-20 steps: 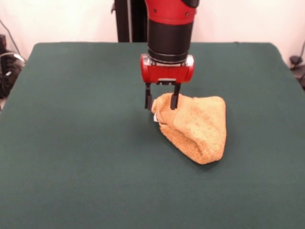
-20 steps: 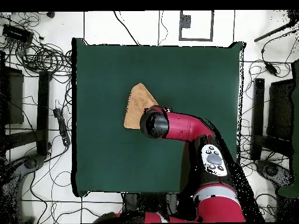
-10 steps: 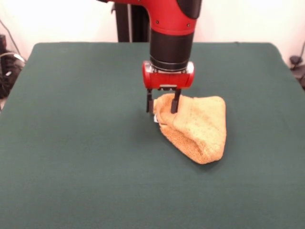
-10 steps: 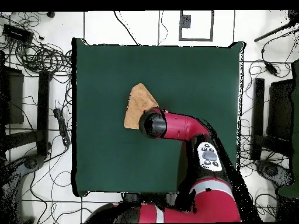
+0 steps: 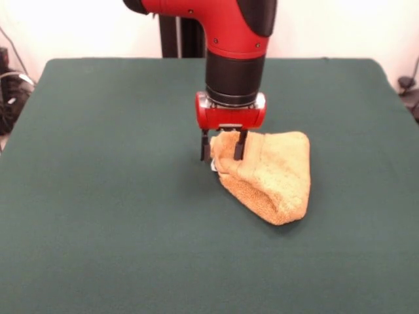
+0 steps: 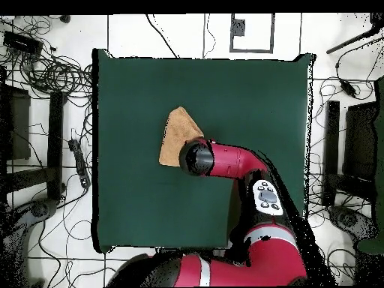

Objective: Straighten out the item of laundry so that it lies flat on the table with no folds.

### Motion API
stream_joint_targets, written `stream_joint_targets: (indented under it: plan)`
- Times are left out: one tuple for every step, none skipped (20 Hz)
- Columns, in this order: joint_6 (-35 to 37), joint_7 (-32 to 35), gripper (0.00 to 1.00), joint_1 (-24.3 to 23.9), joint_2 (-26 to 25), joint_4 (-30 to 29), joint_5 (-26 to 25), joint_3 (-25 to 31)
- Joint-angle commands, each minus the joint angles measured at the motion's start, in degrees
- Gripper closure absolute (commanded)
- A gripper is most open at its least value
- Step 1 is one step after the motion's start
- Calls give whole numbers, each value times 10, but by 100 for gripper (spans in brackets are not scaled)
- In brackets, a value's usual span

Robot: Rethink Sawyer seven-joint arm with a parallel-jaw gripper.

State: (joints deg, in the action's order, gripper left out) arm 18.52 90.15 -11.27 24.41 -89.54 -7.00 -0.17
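I see the tool (image 5: 223, 150) spread wide, straddling the folded towel's (image 5: 272, 173) left corner on the surface (image 5: 105, 196).

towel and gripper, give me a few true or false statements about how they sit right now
1. The towel lies flat with no folds. False: it is bunched into a folded, roughly triangular heap.
2. The gripper is at the towel's left corner in the front view, one finger on each side of that edge. True.
3. The towel hangs over the table edge. False: it sits well inside the green surface.
4. The arm comes down almost vertically onto the towel in the front view. True.
5. The gripper is lifted high above the towel. False: its fingertips are down at towel level.
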Motion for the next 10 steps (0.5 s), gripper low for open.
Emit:
stream_joint_targets:
  plan:
    - [-2, 120, 0, 19, -33, 4, 32, 20]
    - [-4, 116, 100, 13, -32, -1, 33, 27]
    - [-5, 118, 100, 14, -32, -1, 34, 25]
    - [-7, 120, 100, 15, -32, -1, 34, 22]
    - [-8, 122, 100, 16, -32, -1, 34, 20]
    - [-9, 121, 100, 16, -33, -1, 34, 19]
    - [-9, 121, 100, 19, -32, -1, 33, 16]
    - [-8, 121, 100, 19, -32, -1, 35, 15]
    - [-8, 121, 100, 19, -32, -1, 35, 15]
    - [-7, 121, 100, 18, -31, -1, 35, 15]
